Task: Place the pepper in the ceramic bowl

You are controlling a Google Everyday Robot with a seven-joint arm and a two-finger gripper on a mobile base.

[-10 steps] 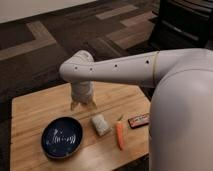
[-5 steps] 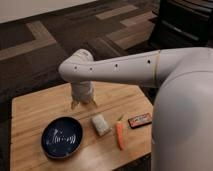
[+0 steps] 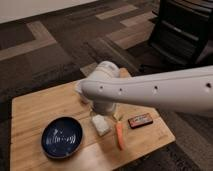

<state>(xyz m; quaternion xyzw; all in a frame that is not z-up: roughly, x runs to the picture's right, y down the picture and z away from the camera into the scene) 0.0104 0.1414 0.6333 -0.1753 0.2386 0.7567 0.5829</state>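
Nearest the camera, close to the front edge of the bench [image 3: 35,107], lies the pepper [image 3: 119,135]. It is in front of the pincer [image 3: 102,106] and slightly to the picture's right, lying flat with its length running roughly toward the pincer. It touches nothing else. The ceramic bowl [image 3: 72,132] sits at about the same depth, in front of the pincer and well off to the picture's left, upright and with nothing in it. Between the two, just below the pincer, is a whitish block [image 3: 101,125]. A dark red-labelled bar [image 3: 139,120] lies beside the pepper on the far right. The pincer hangs above the bench at the end of the white arm [image 3: 155,92], which partly hides it, but it is partly apart. It holds nothing that can be seen. As a judgement, the pepper should be light and fairly stiff, with a smooth skin that may slip. Its taper makes the thin tip a poor place to hold. The better grip is across the thicker half near the middle, squeezing its width and not its length. The block lies close by, so the descent needs to stay clear of it. Beyond the bench are patterned carpet and a dark piece of furniture.
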